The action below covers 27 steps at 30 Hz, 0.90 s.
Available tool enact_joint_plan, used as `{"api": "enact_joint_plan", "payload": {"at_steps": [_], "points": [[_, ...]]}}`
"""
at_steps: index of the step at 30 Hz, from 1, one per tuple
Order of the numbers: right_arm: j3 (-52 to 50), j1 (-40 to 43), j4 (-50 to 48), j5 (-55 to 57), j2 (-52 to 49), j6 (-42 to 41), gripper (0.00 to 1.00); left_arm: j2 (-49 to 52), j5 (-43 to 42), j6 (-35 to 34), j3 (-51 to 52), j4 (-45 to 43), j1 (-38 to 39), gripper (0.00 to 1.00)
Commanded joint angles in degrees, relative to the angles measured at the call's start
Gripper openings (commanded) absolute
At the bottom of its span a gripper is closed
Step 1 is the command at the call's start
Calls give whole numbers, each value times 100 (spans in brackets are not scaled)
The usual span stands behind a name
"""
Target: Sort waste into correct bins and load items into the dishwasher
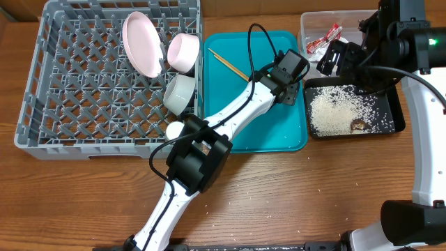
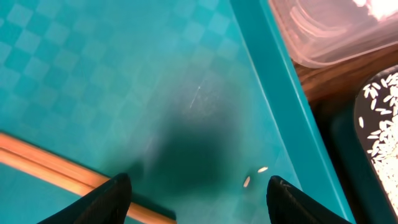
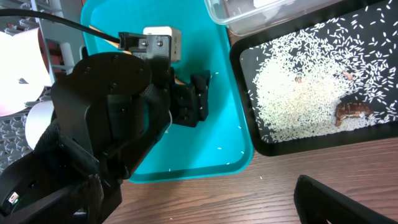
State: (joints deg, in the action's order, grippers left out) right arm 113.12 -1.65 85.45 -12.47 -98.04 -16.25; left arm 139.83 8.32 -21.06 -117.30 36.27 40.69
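Your left claw [image 2: 198, 200] hangs spread wide over the teal tray [image 1: 279, 136]. The chopsticks [image 1: 227, 63] lie flat on that tray in the overhead's upper middle, long axis running from upper left down to lower right, where the arm covers their end. In the wrist view they pass the fingertip [image 2: 115, 196] at lower left, unpinched. Your right claw [image 1: 334, 59] sits by the clear tub [image 1: 313, 24] at upper right; it is spread wide.
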Motion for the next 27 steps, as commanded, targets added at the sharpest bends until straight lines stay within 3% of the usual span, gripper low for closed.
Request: {"api": "enact_joint_plan", "payload": {"at_steps": [1, 9, 19, 22, 27], "points": [[-24, -26, -24, 44, 52, 20, 100, 70, -50, 181, 59, -57, 15, 72], [-24, -26, -24, 44, 52, 20, 100, 173, -391, -81, 59, 306, 13, 70], [-24, -26, -24, 42, 52, 20, 100, 238, -483, -319, 63, 896, 13, 79], [-24, -26, -24, 44, 52, 20, 100, 236, -564, -638, 61, 962, -15, 68], [-24, -26, -24, 44, 52, 20, 100, 236, -538, -2251, 50, 935, -214, 52]]}}
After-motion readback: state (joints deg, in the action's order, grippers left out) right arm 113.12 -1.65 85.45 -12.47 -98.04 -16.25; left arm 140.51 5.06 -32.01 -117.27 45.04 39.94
